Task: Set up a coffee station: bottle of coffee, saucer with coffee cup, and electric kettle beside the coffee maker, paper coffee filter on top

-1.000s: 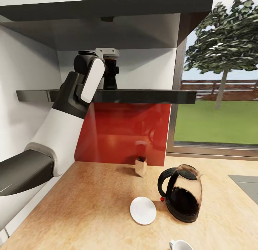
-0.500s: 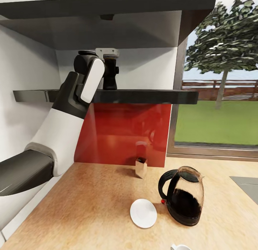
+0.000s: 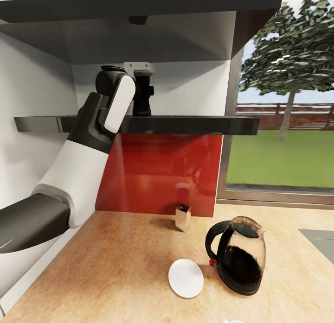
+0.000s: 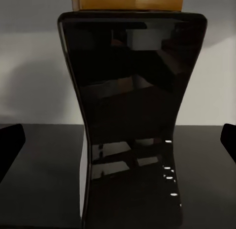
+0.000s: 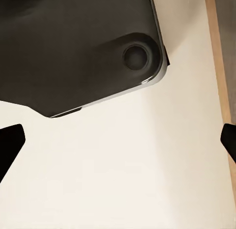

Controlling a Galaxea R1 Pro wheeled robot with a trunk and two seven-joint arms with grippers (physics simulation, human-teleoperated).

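While the bottle of coffee [image 4: 130, 115] stands on the kitchen shelf [image 3: 185, 124], the left gripper [image 4: 118, 140] straddles it with jaws spread; squeeze low on its waist, then lift straight; right gripper's [image 5: 118, 140] jaws are spread too.

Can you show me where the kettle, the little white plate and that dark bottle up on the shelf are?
electric kettle [image 3: 241, 260], head view, on its glass belly.
saucer [image 3: 186, 278], head view, on the middle of the flat white plate.
bottle of coffee [image 4: 132, 125], left wrist view, on its dark waisted body.
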